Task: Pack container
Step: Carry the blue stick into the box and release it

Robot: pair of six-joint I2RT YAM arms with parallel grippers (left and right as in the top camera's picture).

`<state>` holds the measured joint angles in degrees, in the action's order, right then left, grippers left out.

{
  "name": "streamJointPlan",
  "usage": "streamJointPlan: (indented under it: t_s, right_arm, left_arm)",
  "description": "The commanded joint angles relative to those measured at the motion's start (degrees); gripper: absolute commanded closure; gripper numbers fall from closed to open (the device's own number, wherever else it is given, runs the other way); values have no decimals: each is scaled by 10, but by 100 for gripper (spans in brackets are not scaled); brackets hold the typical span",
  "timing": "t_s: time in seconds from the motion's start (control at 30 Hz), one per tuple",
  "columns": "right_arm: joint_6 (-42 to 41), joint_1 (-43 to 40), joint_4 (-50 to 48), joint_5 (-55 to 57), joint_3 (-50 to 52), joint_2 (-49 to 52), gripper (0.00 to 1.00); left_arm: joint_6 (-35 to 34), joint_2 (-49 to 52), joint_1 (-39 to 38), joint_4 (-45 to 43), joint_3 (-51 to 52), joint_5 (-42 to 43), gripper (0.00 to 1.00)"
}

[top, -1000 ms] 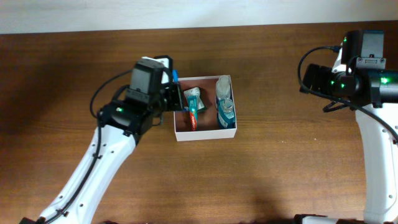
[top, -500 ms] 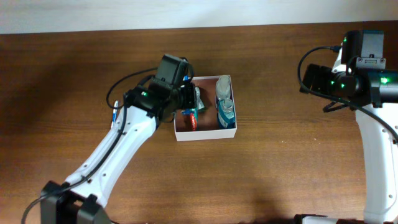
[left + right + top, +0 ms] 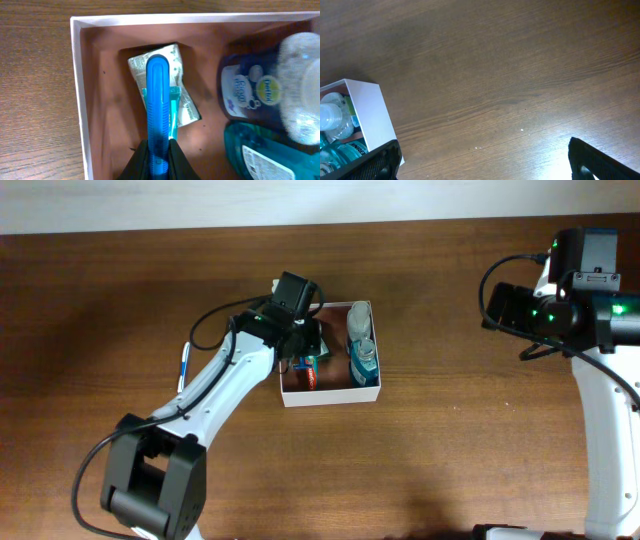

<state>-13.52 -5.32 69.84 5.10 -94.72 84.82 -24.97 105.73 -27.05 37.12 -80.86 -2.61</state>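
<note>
White-walled container (image 3: 330, 396) sits central on the worktop (image 3: 450, 460), left tool (image 3: 306, 344) over it. Left wrist: tool clamped on blue handle (image 3: 159, 95) above a packet (image 3: 186, 102); I'd lower beside it, then release. Right wrist: right tool (image 3: 485, 162) spread wide.

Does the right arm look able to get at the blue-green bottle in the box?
Probably yes. The bottle lies along the container's right side, only table lies between, and the right fingers stand open.

Left fingers (image 3: 137, 167) carried the blue handle (image 3: 159, 125) over the container (image 3: 330, 396).
</note>
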Motion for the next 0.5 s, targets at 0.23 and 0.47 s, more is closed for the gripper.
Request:
streamJointPlan:
  t_s: [0.23, 0.47]
  right_arm:
    - [-3, -3, -2, 3, -4, 1, 2]
    - [-3, -3, -2, 3, -4, 1, 2]
  left_arm:
    - [-5, 41, -2, -3, -10, -41, 93]
    - [-5, 42, -2, -2, -10, -30, 83]
